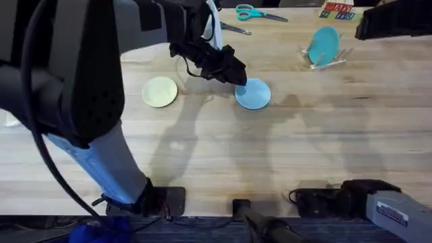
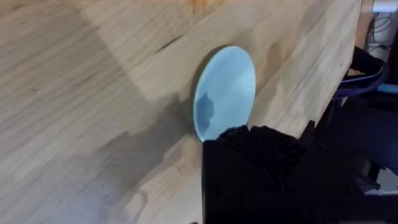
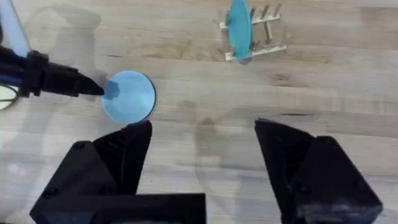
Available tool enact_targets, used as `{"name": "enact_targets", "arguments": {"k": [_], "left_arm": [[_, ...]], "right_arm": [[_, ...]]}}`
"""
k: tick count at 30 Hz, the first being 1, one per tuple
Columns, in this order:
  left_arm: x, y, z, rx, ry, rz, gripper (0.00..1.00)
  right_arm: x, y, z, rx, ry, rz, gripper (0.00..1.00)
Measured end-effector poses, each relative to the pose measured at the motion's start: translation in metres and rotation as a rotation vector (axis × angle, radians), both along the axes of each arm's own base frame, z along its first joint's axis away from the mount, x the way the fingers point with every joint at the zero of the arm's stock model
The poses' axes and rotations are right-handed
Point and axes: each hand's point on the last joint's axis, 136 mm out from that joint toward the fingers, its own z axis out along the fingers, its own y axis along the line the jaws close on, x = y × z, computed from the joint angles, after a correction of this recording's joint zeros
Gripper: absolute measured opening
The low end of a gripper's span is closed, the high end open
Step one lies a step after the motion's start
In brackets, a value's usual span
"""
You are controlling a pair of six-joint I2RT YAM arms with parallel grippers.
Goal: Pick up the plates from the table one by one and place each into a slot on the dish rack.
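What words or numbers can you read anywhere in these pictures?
None can be read for sure.
The red card at the far edge of the table has coloured marks, too small and blurred to read.
The white label on the right arm's base is too blurred to read.

On the table [image 1: 283, 148], two plates lie flat side by side mid-table, one [image 1: 160, 91] to the left of the other [image 1: 254, 94]. My left gripper [image 1: 236, 77] meets the right-hand plate's left rim. Farther back and right stands the dish rack [image 1: 329, 59], a third plate [image 1: 322, 46] upright in it. Scissors [image 1: 253, 12] lie behind.
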Motion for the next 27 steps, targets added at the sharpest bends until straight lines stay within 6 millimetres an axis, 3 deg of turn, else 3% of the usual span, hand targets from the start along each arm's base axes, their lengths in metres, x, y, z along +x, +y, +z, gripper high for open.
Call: {"name": "enact_targets", "arguments": {"k": [14, 22, 27], "left_arm": [[0.003, 0.003, -0.006, -0.011, 0.019, 0.011, 0.042], [0.001, 0.002, -0.044, -0.005, 0.101, 0.008, 0.043], [0.0, -0.001, -0.049, -0.041, 0.14, 0.004, 0.043]], "right_arm": [[0.0, 0.0, 0.0, 0.0, 0.0, 0.0, 0.996], [0.0, 0.0, 0.0, 0.0, 0.0, 0.0, 0.996], [0.0, 0.0, 0.0, 0.0, 0.0, 0.0, 0.995]]}}
